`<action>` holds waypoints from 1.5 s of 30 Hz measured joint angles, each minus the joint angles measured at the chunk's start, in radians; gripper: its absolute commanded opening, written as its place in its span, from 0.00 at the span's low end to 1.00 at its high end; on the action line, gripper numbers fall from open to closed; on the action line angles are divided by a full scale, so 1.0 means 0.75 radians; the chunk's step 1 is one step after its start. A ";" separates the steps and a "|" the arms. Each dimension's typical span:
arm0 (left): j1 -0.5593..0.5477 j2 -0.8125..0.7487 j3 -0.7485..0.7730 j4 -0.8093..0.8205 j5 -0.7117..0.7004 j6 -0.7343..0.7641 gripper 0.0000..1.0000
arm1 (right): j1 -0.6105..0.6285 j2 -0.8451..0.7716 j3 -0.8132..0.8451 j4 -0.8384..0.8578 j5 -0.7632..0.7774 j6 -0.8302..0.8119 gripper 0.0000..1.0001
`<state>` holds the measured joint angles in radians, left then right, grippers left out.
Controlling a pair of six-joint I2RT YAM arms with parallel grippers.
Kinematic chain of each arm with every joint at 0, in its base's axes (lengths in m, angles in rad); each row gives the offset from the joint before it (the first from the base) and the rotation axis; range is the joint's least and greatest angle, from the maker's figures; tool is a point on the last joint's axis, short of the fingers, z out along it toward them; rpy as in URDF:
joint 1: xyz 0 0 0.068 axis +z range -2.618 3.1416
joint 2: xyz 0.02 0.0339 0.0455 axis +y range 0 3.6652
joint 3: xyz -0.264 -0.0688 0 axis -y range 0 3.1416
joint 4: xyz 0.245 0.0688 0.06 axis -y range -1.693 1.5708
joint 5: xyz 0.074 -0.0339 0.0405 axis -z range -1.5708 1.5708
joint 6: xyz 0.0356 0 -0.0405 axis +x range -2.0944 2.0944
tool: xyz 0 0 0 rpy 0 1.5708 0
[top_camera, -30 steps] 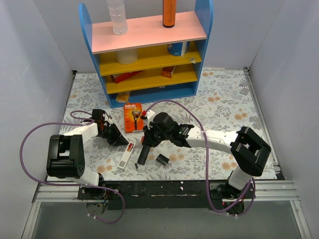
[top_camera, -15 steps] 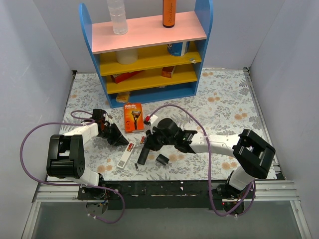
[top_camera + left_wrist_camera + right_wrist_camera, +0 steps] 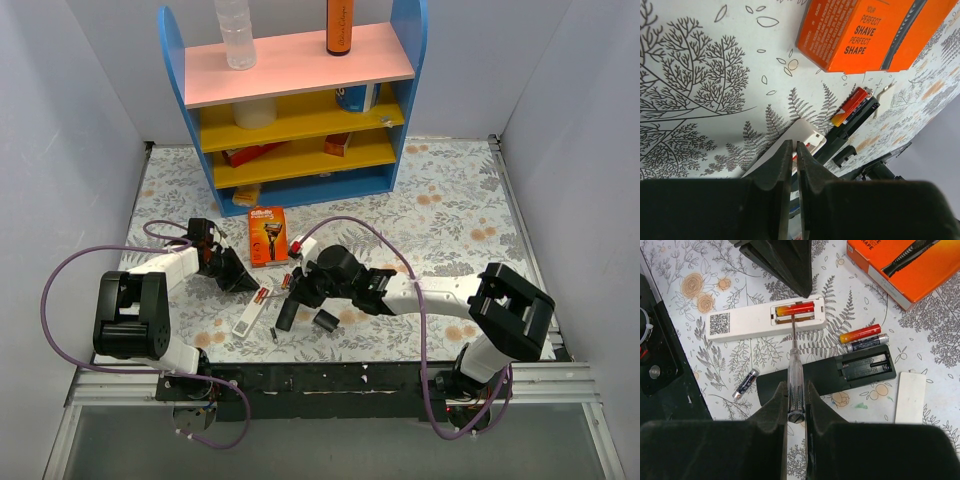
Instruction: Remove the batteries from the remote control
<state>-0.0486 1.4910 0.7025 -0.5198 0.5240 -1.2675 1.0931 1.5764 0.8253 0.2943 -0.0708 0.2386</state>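
A white remote [image 3: 747, 322] lies back-up with its compartment open; one red-orange battery [image 3: 795, 308] sits in it. My right gripper [image 3: 796, 387] is shut on a clear-handled screwdriver [image 3: 795, 370] whose tip touches that battery. A second red-orange battery [image 3: 860, 333] lies loose beside a dark one [image 3: 866, 342], next to a black remote [image 3: 825, 375] with an empty compartment. My left gripper [image 3: 794, 145] is shut, its tips resting on the white remote's end [image 3: 802, 131]. In the top view both grippers, left [image 3: 243, 283] and right [image 3: 298, 290], meet over the remote [image 3: 250, 312].
An orange razor package [image 3: 267, 235] lies just behind the remotes. A dark battery [image 3: 746, 382], a white cover [image 3: 910, 397] and a black cover [image 3: 325, 320] lie loose nearby. A blue shelf [image 3: 300, 100] stands at the back.
My right gripper has shifted slightly nearer with the screwdriver, its arm swinging round. The left gripper has stayed on the white remote.
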 measured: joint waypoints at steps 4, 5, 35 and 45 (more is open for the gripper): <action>-0.011 -0.001 0.001 0.001 -0.015 -0.007 0.06 | 0.030 0.002 0.042 -0.044 0.052 -0.019 0.01; -0.013 -0.001 0.002 0.001 -0.018 -0.008 0.06 | 0.039 0.003 0.050 -0.055 0.068 -0.023 0.01; -0.052 0.004 0.020 -0.005 -0.076 -0.029 0.04 | 0.241 0.083 -0.069 -0.085 0.405 0.098 0.01; -0.054 -0.001 0.024 -0.009 -0.080 -0.031 0.06 | 0.241 0.080 0.031 -0.226 0.408 0.066 0.01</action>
<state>-0.0891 1.4902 0.7204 -0.5266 0.4641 -1.2903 1.2736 1.6367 0.8482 0.1246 0.2356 0.2878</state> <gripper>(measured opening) 0.043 0.157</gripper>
